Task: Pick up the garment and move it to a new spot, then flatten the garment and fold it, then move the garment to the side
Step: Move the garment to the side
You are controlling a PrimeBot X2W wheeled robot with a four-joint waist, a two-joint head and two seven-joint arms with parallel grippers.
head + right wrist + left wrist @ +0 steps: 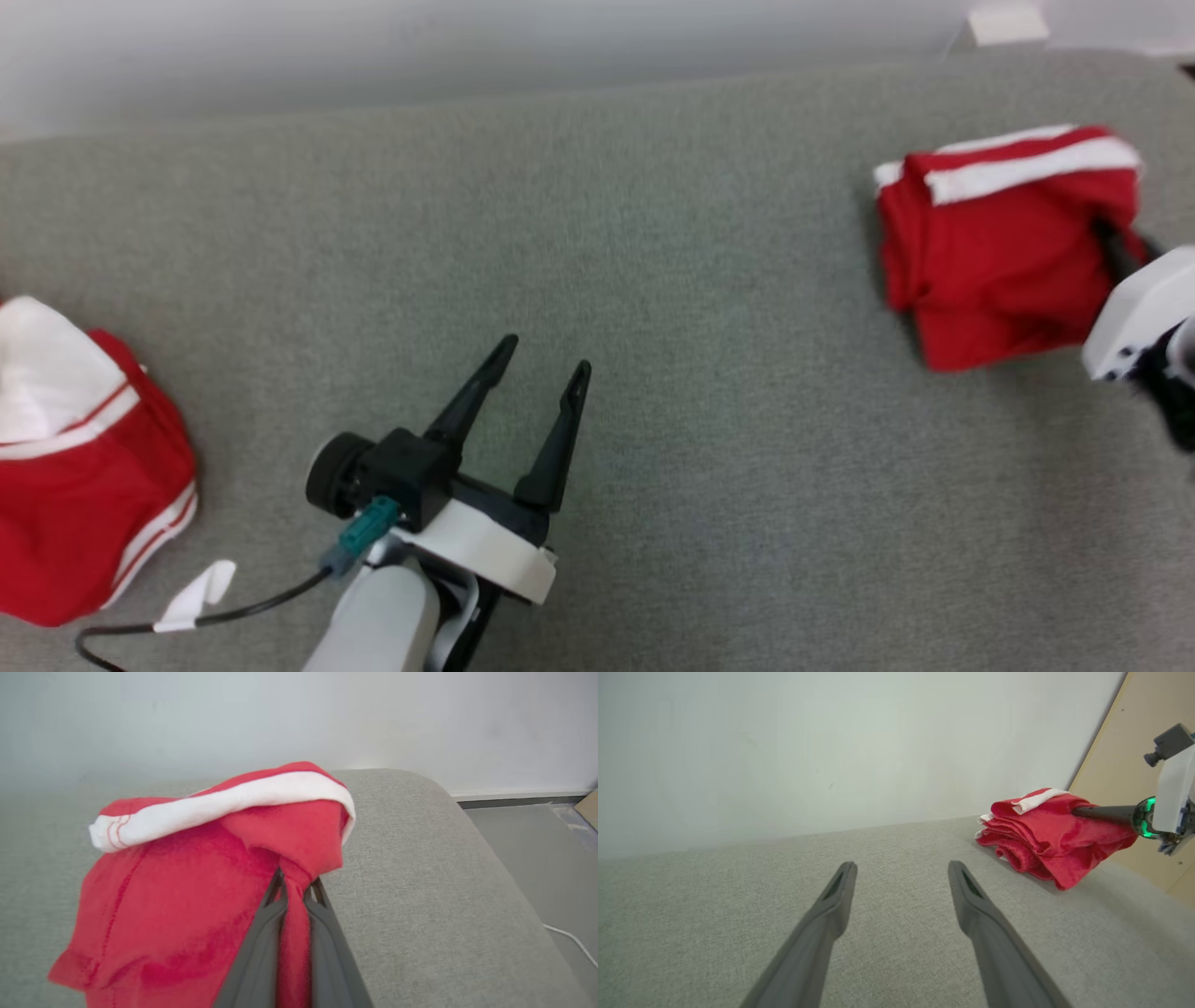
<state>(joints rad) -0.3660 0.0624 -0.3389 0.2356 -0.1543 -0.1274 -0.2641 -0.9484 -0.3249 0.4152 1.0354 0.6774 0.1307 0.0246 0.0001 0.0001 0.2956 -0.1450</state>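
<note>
— Right claw (294,884)?

— Pressed almost together, pinching a bunched ridge of the soft folded red garment with a white striped band (177,882) at its far edge. Lay at the far right of the grey woven-cloth surface (653,233), near the rounded end, seemingly raised a little at the gripped side.

— Handling?

— Judged light, limp and fleecy, not slippery. Likely to sag and shed its folds if carried by one thin pinch. Better taken through all layers at the thick folded edge, or shared with the other claw.

— Left claw (546,364)?

— Spread wide, empty, hovered over bare grey cloth, well apart from the garment.

— Further out?

— Noted a second crumpled red-and-white garment (75,485) at the far left, cut off by the frame, and a black cable with a white tape tag (196,597) just beside it.

— Hidden?

— Could not count the layers between the fingers, nor confirm contact of the underside with the surface. Found the right fingertips buried in red cloth, and the head view blurred and cropped at that wrist.
</note>
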